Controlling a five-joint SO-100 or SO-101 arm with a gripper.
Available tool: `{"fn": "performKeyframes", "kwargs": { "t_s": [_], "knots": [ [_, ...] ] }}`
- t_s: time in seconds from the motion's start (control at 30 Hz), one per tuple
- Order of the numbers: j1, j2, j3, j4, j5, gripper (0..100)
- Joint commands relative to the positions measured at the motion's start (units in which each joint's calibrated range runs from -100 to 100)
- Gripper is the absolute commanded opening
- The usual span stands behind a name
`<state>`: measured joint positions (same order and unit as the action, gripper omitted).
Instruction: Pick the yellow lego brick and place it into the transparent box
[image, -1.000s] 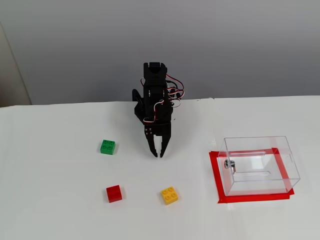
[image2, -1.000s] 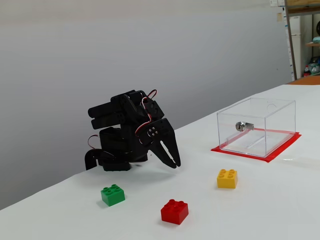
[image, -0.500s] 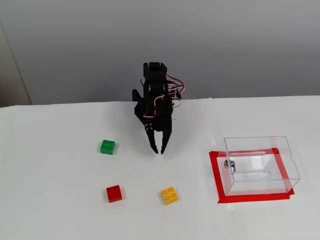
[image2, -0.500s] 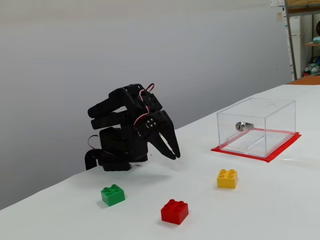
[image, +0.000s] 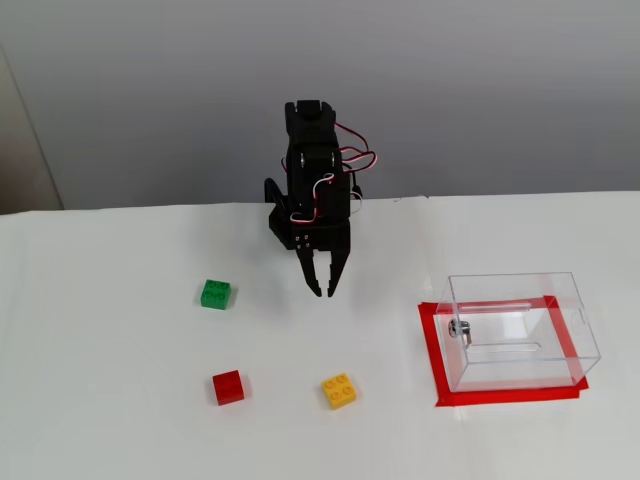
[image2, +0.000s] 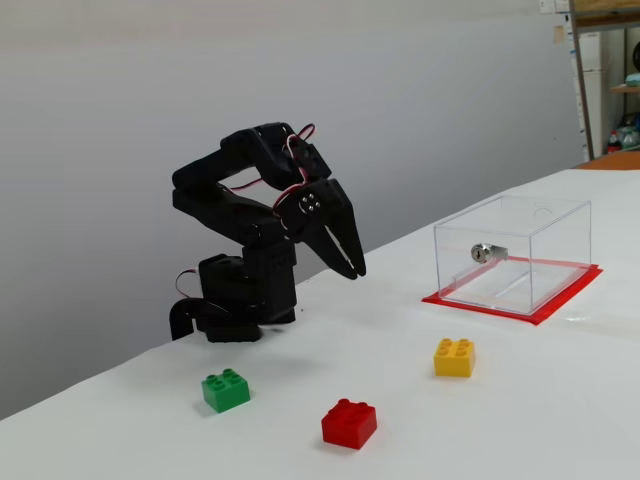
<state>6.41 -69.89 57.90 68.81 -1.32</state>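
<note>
One target: yellow lego brick (image: 339, 390), alone, well clear of red brick (image: 228, 386).
Claw: gripper (image: 323, 292) raised, jaws slightly apart, empty.
Approach: spread wide, descend square over studs.

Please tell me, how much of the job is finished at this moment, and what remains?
Nothing is done yet. The small yellow lego brick lies on the white table, apart from the red brick and the green brick. The black two-finger gripper hangs in the air above the table, holding nothing. The clear plastic box on its red mat holds no brick. Reaching, grasping, carrying and dropping all remain.
</note>
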Motion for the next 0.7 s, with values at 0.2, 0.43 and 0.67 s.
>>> {"fn": "performKeyframes", "kwargs": {
  "t_s": [0.2,0.43,0.67],
  "knots": [
    [0.65,7.99,-15.13,-0.40,0.22,5],
    [0.65,16.05,-23.72,-0.40,0.28,5],
    [0.72,26.49,-30.41,-0.31,0.33,16]
  ]
}}
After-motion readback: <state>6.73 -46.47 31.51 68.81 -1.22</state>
